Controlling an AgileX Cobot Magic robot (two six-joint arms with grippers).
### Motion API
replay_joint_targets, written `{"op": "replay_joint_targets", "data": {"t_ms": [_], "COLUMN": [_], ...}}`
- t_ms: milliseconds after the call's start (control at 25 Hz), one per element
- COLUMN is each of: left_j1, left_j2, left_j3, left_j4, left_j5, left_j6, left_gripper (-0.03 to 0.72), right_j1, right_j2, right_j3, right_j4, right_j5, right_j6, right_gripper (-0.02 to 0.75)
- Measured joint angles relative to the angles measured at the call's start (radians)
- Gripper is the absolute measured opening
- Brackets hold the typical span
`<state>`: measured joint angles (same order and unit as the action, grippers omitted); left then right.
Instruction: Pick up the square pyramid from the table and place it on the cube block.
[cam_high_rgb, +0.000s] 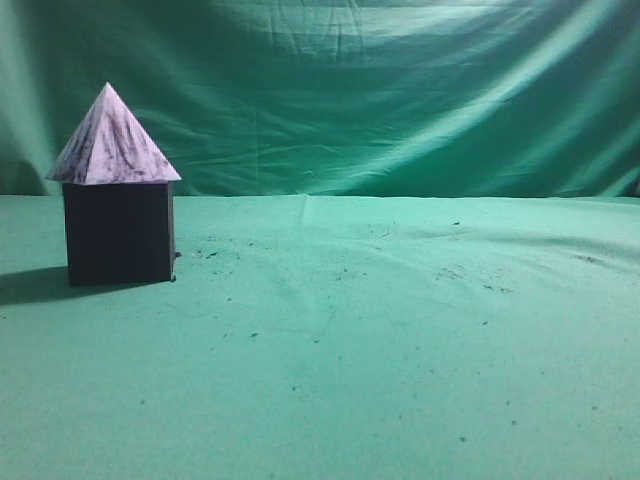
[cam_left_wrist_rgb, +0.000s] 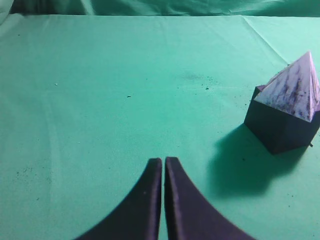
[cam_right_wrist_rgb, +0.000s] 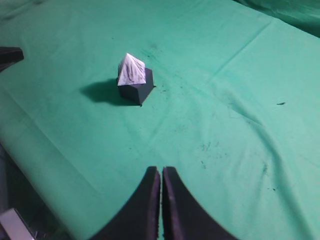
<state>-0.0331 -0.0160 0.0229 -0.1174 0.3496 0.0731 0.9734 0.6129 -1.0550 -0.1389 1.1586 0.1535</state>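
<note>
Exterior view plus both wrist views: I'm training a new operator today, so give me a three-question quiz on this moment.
1. True or false: the square pyramid lies on the table beside the cube block.
2. Multiple choice: the left gripper is A) shut on the pyramid, B) shut on nothing, C) wide open over the cube.
3. Fill in: in the exterior view the stack stands on the ____ side of the picture.

Key
1. False; the pyramid sits on top of the cube, point up.
2. B; the jaws are together, clear of the stack. The right gripper looks the same.
3. Left.
</note>
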Motion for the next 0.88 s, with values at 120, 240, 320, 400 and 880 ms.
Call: {"op": "replay_joint_targets", "data": {"t_ms": [120, 240, 320, 400, 880], "left_j1": [0.000, 0.000, 0.000, 0.000, 0.000], "left_j2": [0.000, 0.000, 0.000, 0.000, 0.000], "left_j3": [0.000, 0.000, 0.000, 0.000, 0.000], "left_j4": [0.000, 0.000, 0.000, 0.000, 0.000], "left_j5": [0.000, 0.000, 0.000, 0.000, 0.000], "left_j6": [0.000, 0.000, 0.000, 0.000, 0.000], "left_gripper": [0.000, 0.000, 0.000, 0.000, 0.000], "right_j1": [0.000, 0.000, -0.020, -0.063, -0.663], "right_j2": [-0.029, -0.041, -0.063, -0.106, -0.497], "right_j3": [0.000, 0.020, 0.055, 0.119, 0.805], "right_j4": [-0.009, -0.017, 0.000, 0.039, 0.127], "right_j5": [0.008, 0.000, -0.047, -0.116, -0.827], "right_j6": [-0.005, -0.047, -0.119, -0.199, -0.248], "right_gripper": [0.000, 0.000, 0.000, 0.000, 0.000]}}
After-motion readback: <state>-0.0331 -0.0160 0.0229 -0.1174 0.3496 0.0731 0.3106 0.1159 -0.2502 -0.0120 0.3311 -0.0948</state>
